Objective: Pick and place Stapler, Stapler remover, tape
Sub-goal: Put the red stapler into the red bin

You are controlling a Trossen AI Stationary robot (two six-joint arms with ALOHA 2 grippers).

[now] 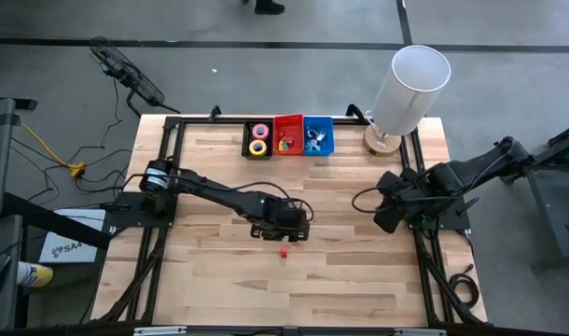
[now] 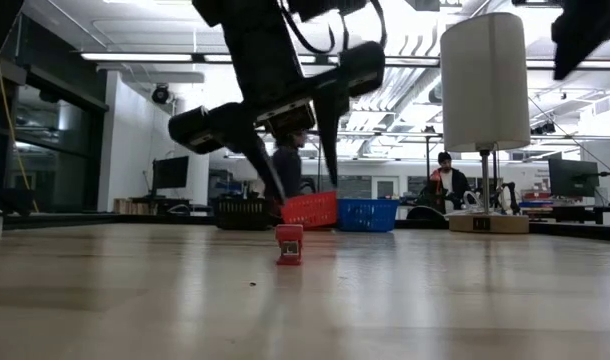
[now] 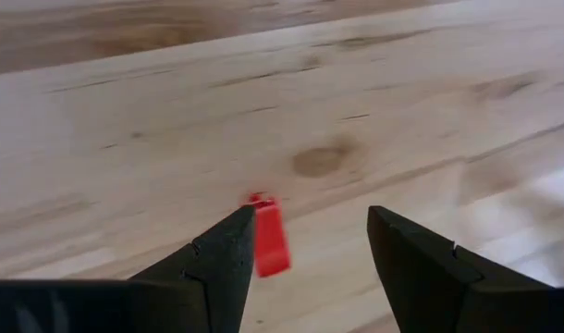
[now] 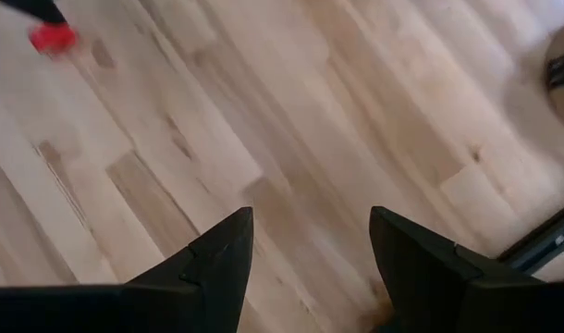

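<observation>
Hovering left tool (image 3: 310, 242) released, fingers spread | small red item (image 3: 270, 237) on tabletop (image 1: 359, 261) just beside one fingertip | right tool (image 4: 310, 242) released, well apart

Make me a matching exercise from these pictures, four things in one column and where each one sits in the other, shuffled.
Things:
1. small red object
2. tape rolls
3. left gripper
4. white lamp

Places:
A. in the black bin at the table's far edge
B. alone on the bare wood, mid-table
C. far right corner of the table
D. raised just above the small red object, fingers open

Pairs: 1-B, 2-A, 3-D, 4-C
</observation>
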